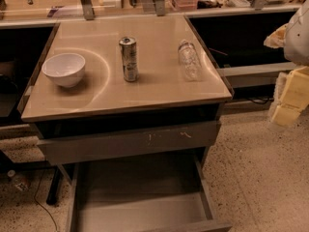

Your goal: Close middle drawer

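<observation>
Grey metal middle drawer [145, 190], wide and shallow, stands well out, needing a push. Cream claw [289, 99] hovers off right; whether it's apart or together, can't tell.

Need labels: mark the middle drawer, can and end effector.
middle drawer [140, 185]: camera view, tray floor.
can [128, 59]: camera view, side wall.
end effector [291, 99]: camera view, right edge beside table, yellow part.

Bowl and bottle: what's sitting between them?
A metal can stands between the bowl and the bottle, in the camera view. The gripper hangs at the right edge.
</observation>
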Robot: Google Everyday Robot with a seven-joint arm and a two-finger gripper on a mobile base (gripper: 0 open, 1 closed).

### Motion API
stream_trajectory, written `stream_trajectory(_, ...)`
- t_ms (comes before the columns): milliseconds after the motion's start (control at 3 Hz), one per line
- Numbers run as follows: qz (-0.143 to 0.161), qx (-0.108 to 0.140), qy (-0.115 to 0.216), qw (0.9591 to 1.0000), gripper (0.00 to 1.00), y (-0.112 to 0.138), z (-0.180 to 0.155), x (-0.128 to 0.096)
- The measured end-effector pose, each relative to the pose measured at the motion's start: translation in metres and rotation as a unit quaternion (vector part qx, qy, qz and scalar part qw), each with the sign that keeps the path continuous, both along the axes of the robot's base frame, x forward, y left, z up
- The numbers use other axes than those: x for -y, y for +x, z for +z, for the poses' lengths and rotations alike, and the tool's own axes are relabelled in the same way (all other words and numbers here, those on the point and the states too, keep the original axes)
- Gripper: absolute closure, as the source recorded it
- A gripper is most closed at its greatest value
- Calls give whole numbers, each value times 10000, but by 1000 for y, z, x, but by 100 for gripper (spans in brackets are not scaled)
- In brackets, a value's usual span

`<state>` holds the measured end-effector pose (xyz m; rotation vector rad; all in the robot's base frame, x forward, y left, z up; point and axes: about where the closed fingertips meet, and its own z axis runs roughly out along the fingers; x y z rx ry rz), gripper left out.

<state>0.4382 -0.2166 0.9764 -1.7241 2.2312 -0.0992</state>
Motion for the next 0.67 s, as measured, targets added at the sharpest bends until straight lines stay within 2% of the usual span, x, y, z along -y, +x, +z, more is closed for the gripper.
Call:
stream_trajectory(333, 0, 0, 0, 10000, 0, 0, 0, 0)
stream_trajectory(667, 0, 0, 0, 10000, 18, 0, 0, 0)
